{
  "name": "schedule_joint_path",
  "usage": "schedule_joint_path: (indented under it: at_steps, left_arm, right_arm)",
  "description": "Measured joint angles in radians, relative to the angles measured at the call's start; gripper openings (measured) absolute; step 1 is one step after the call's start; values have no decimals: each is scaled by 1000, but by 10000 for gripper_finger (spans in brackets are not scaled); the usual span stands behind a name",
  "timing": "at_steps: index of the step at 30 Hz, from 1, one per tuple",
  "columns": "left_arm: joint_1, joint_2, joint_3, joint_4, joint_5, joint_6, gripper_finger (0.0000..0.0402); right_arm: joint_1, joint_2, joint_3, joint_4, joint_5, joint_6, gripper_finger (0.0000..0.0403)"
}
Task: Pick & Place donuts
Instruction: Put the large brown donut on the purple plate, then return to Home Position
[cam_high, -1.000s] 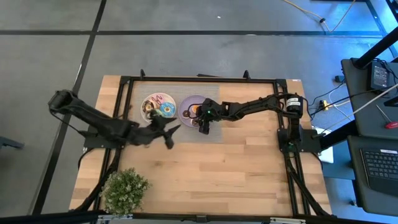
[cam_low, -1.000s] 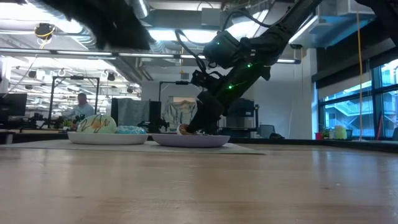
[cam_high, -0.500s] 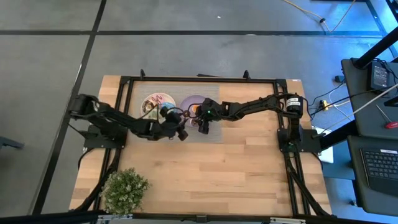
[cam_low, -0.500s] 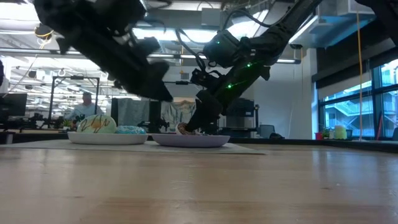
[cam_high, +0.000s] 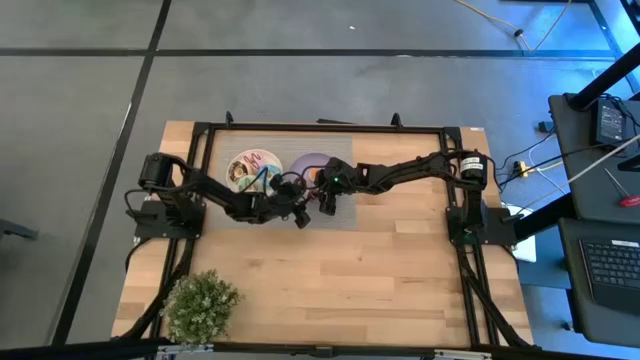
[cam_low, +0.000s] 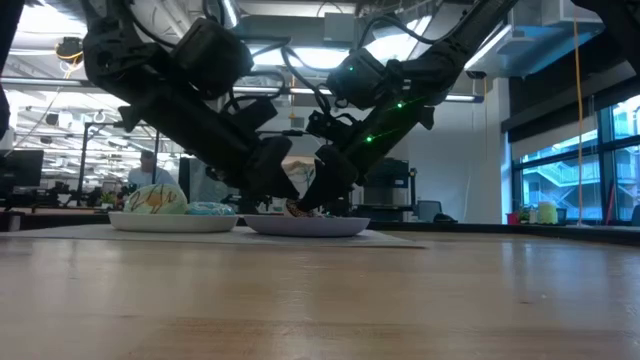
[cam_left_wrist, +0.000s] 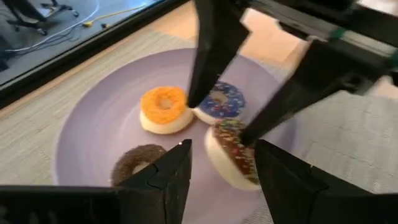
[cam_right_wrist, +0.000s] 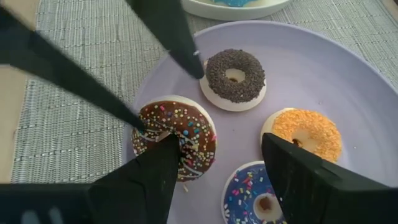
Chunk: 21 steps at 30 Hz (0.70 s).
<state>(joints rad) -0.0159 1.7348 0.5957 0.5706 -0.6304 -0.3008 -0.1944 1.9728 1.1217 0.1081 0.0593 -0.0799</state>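
The lilac plate carries a chocolate donut with sprinkles, a dark-brown donut, an orange one and a blue one. The chocolate donut sits tilted on the plate. My right gripper is open, low over the plate, one finger at the chocolate donut and the other by the orange one. My left gripper is open and comes in from the table's left, its fingers standing on either side of the chocolate donut. A white plate holds a green-and-pink donut and a blue one. My right gripper has one fingertip at the upper edge of the tilted chocolate donut, slanting down from the table's right. Whether it touches, I cannot tell. My left gripper has a fingertip at that donut's rim; touching or just clear, I cannot tell.
Both plates stand side by side on a grey woven mat at the table's far middle. A potted plant sits at the near left corner. A black frame runs round the table. Bare wood lies near and right.
My left arm has swung from the table's left side toward the lilac plate and come down, so its open fingers now stand at the chocolate donut beside my right gripper. The right arm has kept still, and the donuts have stayed where they were.
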Motion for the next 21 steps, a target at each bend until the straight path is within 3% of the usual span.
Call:
schedule_joint_path:
  at_steps: [14,21]
  left_arm:
    - [100,-2,0,-28,66,4,170]
    - [90,-160,0,-59,80,26,169]
  right_arm:
    - [0,0,0,-7,50,0,230]
    - [0,-149,2,-95,0,61,230]
